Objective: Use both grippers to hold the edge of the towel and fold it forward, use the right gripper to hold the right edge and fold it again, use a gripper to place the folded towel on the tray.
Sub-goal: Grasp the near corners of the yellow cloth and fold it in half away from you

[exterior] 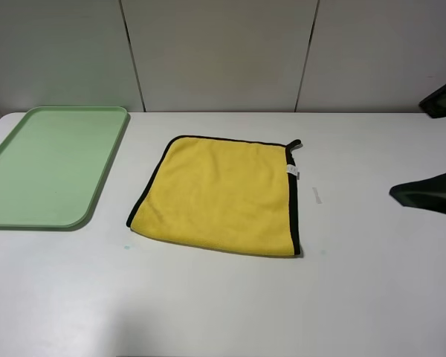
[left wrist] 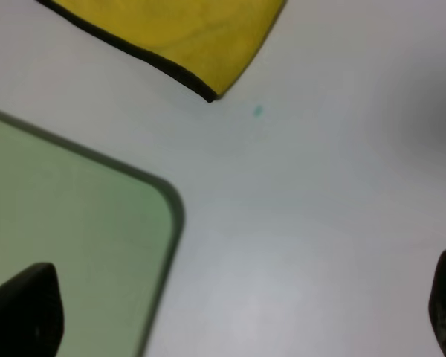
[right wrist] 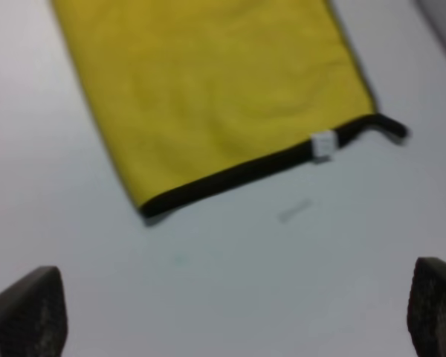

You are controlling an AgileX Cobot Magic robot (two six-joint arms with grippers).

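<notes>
The yellow towel (exterior: 219, 195) lies flat and spread out in the middle of the white table. The edge of the towel (exterior: 293, 208), a black trim, runs down its right side, with a white tag (exterior: 292, 172) and a black loop (exterior: 294, 144) at the far right corner. To the left lies the pale-green tray (exterior: 52, 163), with nothing on it. In the right wrist view my right gripper (right wrist: 230, 316) hangs open above bare table, short of the trimmed towel edge (right wrist: 245, 172). My left gripper (left wrist: 234, 316) is open over the tray's corner (left wrist: 160, 223), well away from the towel's corner (left wrist: 208, 93).
The right arm (exterior: 427, 193) juts in from the right border of the high view, and another dark part (exterior: 440, 97) sits above it. A pale wall panel stands behind the table. A small teal speck (exterior: 127, 247) marks the table near the towel's front left corner.
</notes>
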